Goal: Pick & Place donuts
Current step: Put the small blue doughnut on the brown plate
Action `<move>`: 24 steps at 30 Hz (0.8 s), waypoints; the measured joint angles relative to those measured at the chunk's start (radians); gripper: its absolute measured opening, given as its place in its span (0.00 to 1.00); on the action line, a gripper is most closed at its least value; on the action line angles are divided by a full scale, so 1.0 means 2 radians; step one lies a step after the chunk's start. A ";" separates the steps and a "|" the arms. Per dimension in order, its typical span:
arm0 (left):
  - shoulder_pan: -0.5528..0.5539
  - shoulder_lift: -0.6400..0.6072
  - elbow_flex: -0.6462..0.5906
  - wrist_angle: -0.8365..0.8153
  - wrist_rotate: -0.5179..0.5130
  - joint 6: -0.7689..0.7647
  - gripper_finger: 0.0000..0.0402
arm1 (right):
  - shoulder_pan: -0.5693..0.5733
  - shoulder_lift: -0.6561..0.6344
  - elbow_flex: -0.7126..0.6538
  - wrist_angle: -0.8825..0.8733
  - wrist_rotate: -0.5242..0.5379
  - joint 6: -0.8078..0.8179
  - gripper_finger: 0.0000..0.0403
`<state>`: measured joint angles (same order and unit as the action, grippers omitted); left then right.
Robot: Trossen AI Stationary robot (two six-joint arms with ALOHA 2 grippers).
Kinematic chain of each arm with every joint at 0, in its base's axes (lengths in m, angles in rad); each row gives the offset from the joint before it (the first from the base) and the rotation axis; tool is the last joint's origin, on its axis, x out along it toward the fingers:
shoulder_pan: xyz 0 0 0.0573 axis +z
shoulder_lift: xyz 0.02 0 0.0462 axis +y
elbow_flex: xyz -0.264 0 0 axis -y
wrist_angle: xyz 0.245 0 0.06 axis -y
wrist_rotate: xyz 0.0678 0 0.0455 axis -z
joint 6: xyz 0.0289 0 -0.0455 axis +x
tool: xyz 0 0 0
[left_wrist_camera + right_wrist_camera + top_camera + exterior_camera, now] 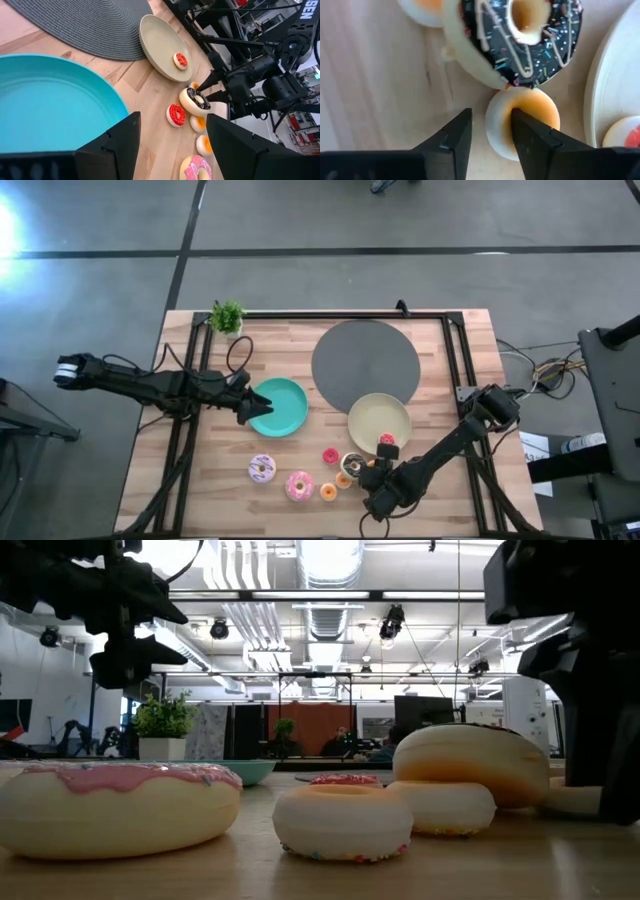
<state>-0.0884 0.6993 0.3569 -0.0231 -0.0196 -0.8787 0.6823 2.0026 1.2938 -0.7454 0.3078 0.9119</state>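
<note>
My right gripper [491, 122] is down among the donuts near the pale-yellow plate [380, 420]. It is open. One finger stands over the hole of a tiny orange donut [530, 107], and the other stands outside that donut's wall. The chocolate donut [520, 35] sits tilted, its edge down beside this tiny donut. A red tiny donut [180, 60] lies in the yellow plate. The lilac donut [262, 469], pink-iced donut [299, 485], another red one [330, 455] and further orange ones [328, 491] lie flat on the wood. My left gripper [172, 145] hangs open over the teal plate [285, 408]. My right gripper comes slanting down from the table's near right side. Its fingers straddle the tiny orange donut's wall [497, 125]. A strip of wood shows between the outer finger [457, 132] and the wall. I cannot tell whether the inner finger touches the donut.
A grey round mat [365, 365] lies at the far middle of the table, and a small potted plant [227, 316] stands at the far left corner. A black frame [455, 360] runs along the table's sides. Bare wood shows at the near left.
</note>
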 joint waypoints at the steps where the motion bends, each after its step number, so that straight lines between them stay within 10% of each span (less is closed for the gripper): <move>1: 0.000 0.000 0.000 0.000 0.000 -0.003 0.50 | 0.000 0.001 0.000 0.000 -0.003 0.008 0.29; 17: 0.000 0.000 0.000 0.003 0.000 0.008 0.50 | -0.001 -0.082 0.011 -0.043 -0.002 0.286 0.03; 24: 0.001 0.006 0.000 0.055 0.018 0.044 0.50 | 0.006 -0.185 -0.001 0.003 0.195 0.429 0.03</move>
<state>-0.0855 0.7120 0.3565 0.0871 0.0172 -0.7913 0.6952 1.6335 1.2911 -0.7386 0.6987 1.7704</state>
